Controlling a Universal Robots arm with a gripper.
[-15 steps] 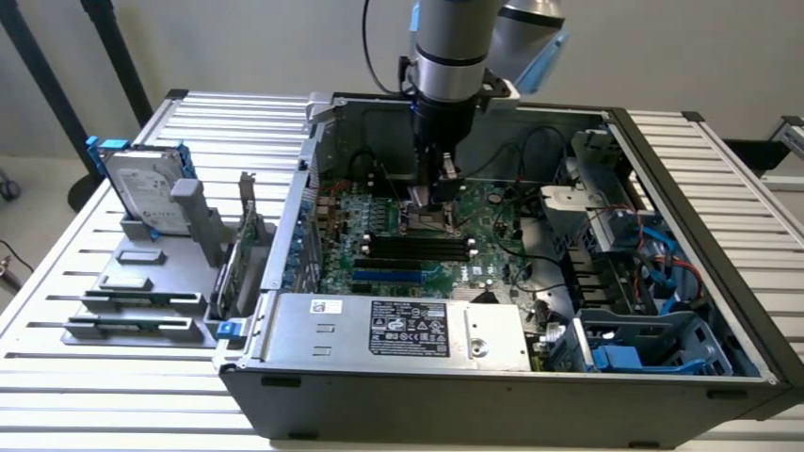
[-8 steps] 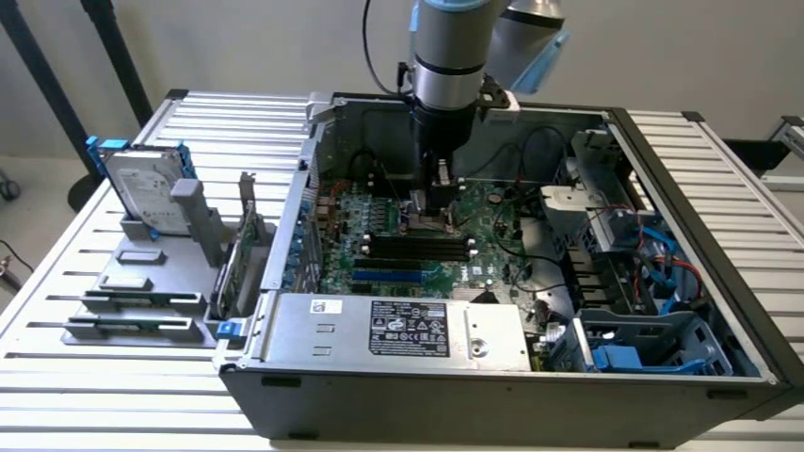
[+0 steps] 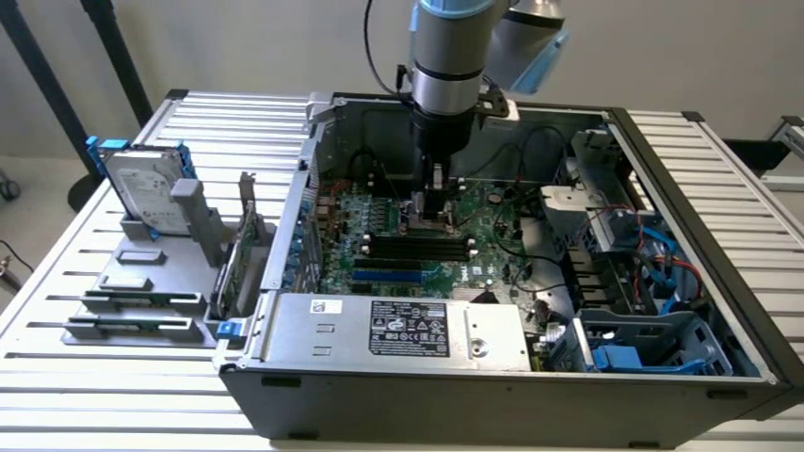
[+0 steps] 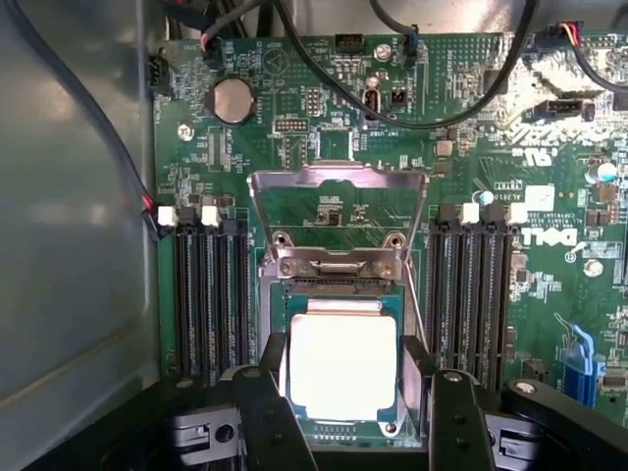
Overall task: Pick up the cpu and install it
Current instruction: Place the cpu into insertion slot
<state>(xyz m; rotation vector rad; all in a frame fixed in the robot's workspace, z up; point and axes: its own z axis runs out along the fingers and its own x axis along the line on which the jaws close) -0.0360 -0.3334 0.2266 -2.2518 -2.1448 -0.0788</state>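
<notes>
The cpu (image 4: pixel 343 365), a small square chip with a bright silver top and a green rim, lies level within the socket frame on the green motherboard (image 4: pixel 324 128). The socket's metal load plate (image 4: pixel 339 201) stands tilted up behind it. My gripper (image 4: pixel 345 355) is down over the socket, its two black fingers (image 4: pixel 267 392) standing against the chip's two opposite edges, shut on it. In the exterior view the gripper (image 3: pixel 434 215) reaches straight down into the open computer case (image 3: pixel 503 377) onto the board's middle.
Black memory slots (image 4: pixel 206 294) flank the socket on both sides, and black cables (image 4: pixel 432 108) loop over the board behind it. Outside the case, on the exterior view's left, a silver hard drive (image 3: pixel 141 184) with blue rails stands on a grey tray (image 3: pixel 138 301). A power supply (image 3: pixel 402 330) fills the case front.
</notes>
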